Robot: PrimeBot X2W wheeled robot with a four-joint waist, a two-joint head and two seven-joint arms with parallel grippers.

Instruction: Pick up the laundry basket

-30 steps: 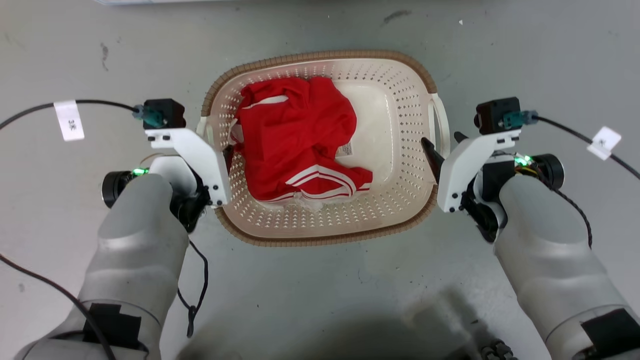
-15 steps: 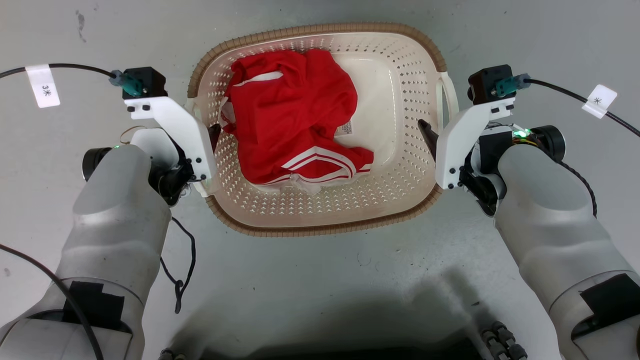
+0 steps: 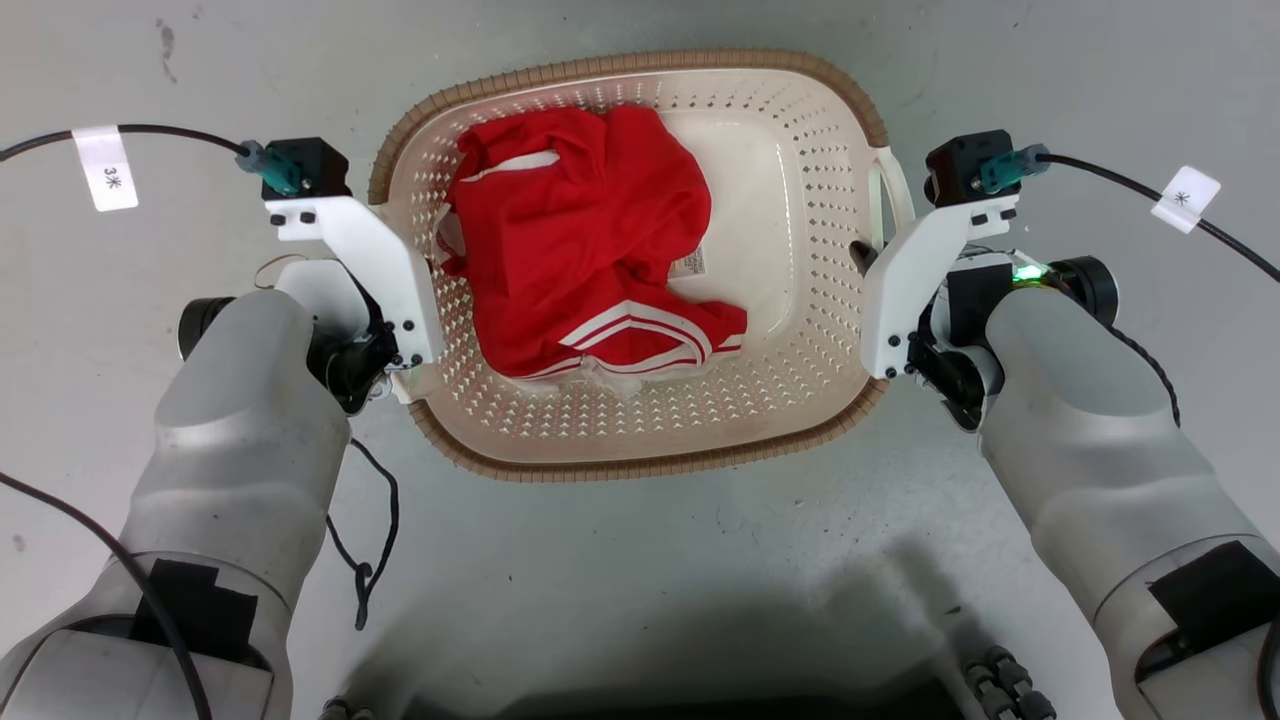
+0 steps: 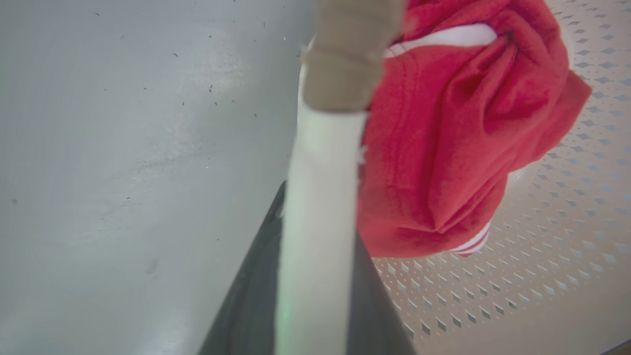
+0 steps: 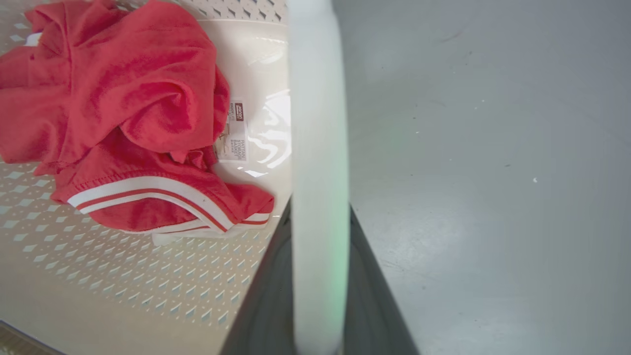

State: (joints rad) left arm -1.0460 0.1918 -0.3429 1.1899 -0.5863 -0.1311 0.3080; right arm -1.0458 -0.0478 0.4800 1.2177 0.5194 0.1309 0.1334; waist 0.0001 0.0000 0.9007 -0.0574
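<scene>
Laundry basket (image 3: 640, 468) sits between my hands. My left hand (image 4: 319, 212) and right hand (image 5: 319, 217) each look clamped on a white side handle, though both close views are blurred. A red garment (image 3: 590, 240) lies inside, left of centre, with grey floor (image 3: 640, 590) beneath.

The laundry basket (image 3: 800, 350) is central before the robot, with floor (image 3: 640, 560) beneath and around it. A garment (image 3: 580, 240) lies inside, toward the basket's left half. The left claw (image 3: 432, 262) stands at the left handle (image 4: 320, 222) and the right claw (image 3: 875, 255) at the right handle (image 5: 318, 197). Each handle passes between its claw's two fingers.
</scene>
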